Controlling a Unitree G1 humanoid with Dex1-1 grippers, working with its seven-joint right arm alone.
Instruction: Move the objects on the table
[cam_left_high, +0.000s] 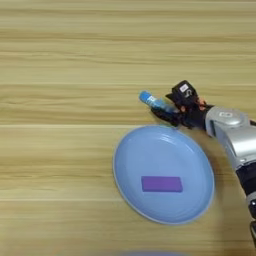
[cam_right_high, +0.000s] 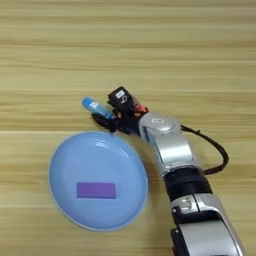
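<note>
Opening at the tube (cam_right_high: 98, 108), the two black fingers (cam_right_high: 102, 120) of the gripper (cam_right_high: 111, 114) are letting go of its right end, one finger showing below the tube and the other above it by a small white-labelled black box on the wrist. From the plate (cam_right_high: 65, 200), tube and gripper sit at about 1 o'clock, just past the rim. The tube lies tilted, its blue cap pointing toward 10 o'clock, its body slanting down to the fingers; whether it touches the table (cam_left_high: 60, 75) or is lifted off it, I cannot tell. Inside the plate, the block (cam_left_high: 161, 184) lies flat, a little toward 5 o'clock from the centre, long side running 9 to 3. The silver forearm (cam_right_high: 167, 142) reaches in from 5 o'clock, a black cable (cam_right_high: 220, 155) looping out on its right side. Orange parts show at the wrist.
</note>
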